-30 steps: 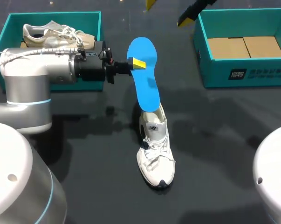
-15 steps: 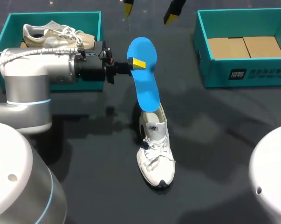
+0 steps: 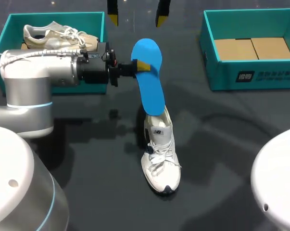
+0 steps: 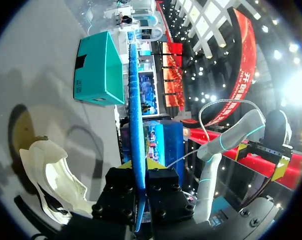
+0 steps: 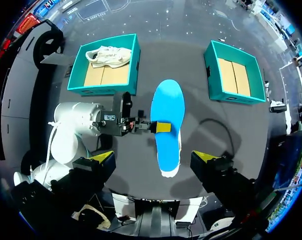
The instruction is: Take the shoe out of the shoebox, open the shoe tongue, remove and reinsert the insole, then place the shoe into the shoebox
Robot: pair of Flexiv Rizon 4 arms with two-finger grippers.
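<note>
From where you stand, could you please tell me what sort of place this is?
Probably a robot shoe-handling test bench: a dark table bearing two teal shoeboxes and a white shoe, and my left claw shut on a blue insole.

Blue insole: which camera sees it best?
The head view: the blue insole shows its broad flat face, lower end at the white shoe. The right wrist view shows it too, from high above. The left wrist view shows only its thin edge.
</note>
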